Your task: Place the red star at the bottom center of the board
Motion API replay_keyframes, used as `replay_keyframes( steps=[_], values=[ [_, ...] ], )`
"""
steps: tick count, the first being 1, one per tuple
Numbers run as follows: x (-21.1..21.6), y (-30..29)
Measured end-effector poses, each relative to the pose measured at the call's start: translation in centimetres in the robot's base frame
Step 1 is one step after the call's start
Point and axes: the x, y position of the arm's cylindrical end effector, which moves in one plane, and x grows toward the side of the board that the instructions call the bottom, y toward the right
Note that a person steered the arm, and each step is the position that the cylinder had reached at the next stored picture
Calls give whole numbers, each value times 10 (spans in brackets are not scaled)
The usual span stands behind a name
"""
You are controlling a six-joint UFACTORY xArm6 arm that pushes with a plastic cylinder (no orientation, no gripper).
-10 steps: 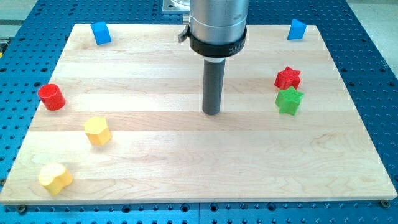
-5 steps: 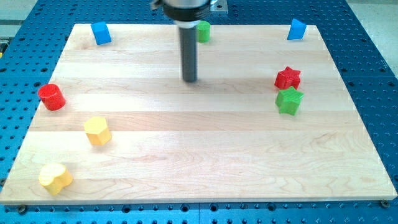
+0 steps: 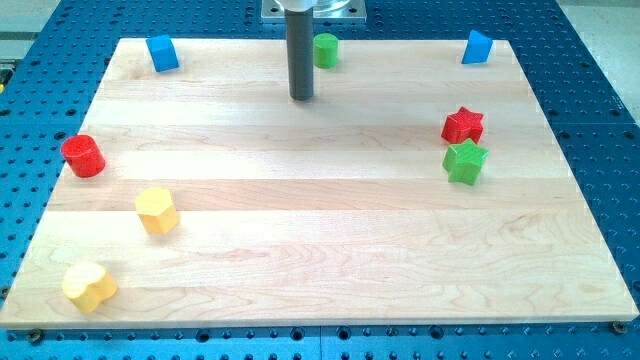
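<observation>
Presently, my tip [image 3: 302, 97] is moving near the view's top, fingerless, beside the green cylinder [image 3: 326, 50], well apart from the red star [image 3: 463, 126].

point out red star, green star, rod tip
red star [image 3: 463, 126], camera view, centre of its top face
green star [image 3: 465, 161], camera view, middle of its body
my tip [image 3: 302, 97], camera view, rod's very bottom end

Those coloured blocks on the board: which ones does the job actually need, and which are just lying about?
Needed:
red star, at the view's right
my tip, far from it, near the top

Lying about:
green star
green block
two blue blocks
red cylinder
two yellow blocks
</observation>
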Motion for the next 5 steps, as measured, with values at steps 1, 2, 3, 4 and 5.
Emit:
replay_keyframes(
  steps=[1, 2, 3, 4, 5],
  values=[
    [24, 37],
    [30, 110],
    [28, 212],
    [50, 256],
    [77, 160]
  ],
)
